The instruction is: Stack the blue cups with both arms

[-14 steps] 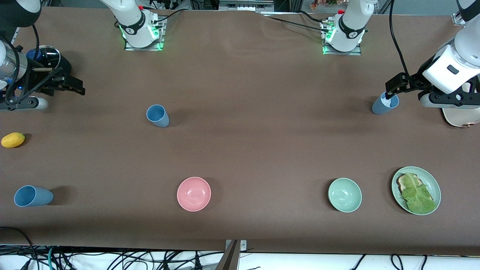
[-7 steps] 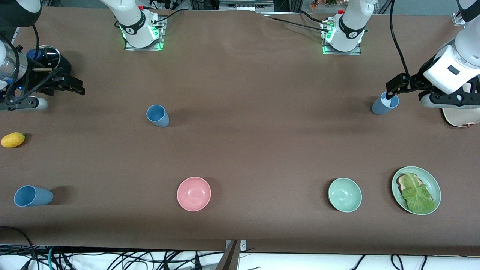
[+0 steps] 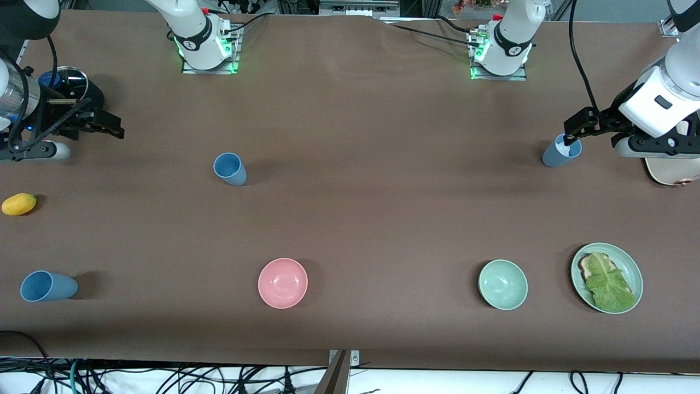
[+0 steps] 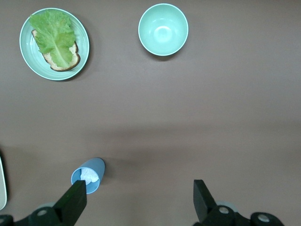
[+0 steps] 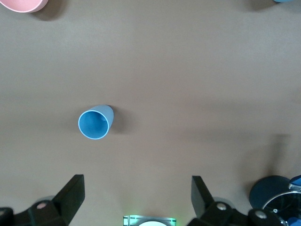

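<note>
A slate blue cup (image 3: 560,151) with something white crumpled inside stands toward the left arm's end of the table. It also shows in the left wrist view (image 4: 88,175). My left gripper (image 3: 581,123) is open and empty, hovering beside and above this cup's rim. One fingertip (image 4: 75,201) overlaps the rim in its wrist view. A sky blue cup (image 3: 230,168) stands upright nearer the right arm's base and shows in the right wrist view (image 5: 96,122). Another blue cup (image 3: 48,286) stands near the front camera at the right arm's end. My right gripper (image 3: 108,127) is open, empty and waits.
A pink bowl (image 3: 283,283) and a pale green bowl (image 3: 503,284) sit near the front camera. A green plate (image 3: 630,264) holds bread and lettuce. A yellow fruit (image 3: 19,203) lies at the right arm's end. A cream object (image 3: 670,172) lies under the left arm.
My left gripper has drifted very slightly over the slate blue cup. The cups and the right arm have not moved.
</note>
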Robot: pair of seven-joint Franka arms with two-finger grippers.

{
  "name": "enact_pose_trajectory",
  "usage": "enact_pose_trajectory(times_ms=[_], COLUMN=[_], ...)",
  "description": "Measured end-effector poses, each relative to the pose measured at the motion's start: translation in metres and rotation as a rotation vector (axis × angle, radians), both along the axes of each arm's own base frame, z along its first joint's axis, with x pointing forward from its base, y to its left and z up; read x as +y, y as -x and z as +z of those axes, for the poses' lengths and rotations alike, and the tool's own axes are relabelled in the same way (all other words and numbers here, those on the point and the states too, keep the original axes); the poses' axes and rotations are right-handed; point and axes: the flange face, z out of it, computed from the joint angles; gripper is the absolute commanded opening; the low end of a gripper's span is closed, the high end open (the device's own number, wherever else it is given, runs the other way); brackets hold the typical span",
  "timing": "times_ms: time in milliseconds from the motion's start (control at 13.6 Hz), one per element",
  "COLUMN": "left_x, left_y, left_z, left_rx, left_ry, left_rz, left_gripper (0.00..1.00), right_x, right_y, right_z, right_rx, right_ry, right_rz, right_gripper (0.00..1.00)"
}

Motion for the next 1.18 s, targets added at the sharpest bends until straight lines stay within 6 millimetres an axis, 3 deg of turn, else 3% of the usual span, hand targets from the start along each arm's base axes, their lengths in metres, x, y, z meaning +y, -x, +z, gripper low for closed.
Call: enact_pose_trajectory(times_ms=[1181], left_x=[-0.0002], left_y=[0.0036], left_z=[-0.0007], left_rx=[0.027], left_ry=[-0.003], left_rz=[-0.001], left_gripper=[1.00], right_x=[-0.0002], right_y=[0.0001], right_z=[-0.0001], right_rx=[0.001], right_ry=[0.000], right_rz=[-0.001], right_gripper=[1.00])
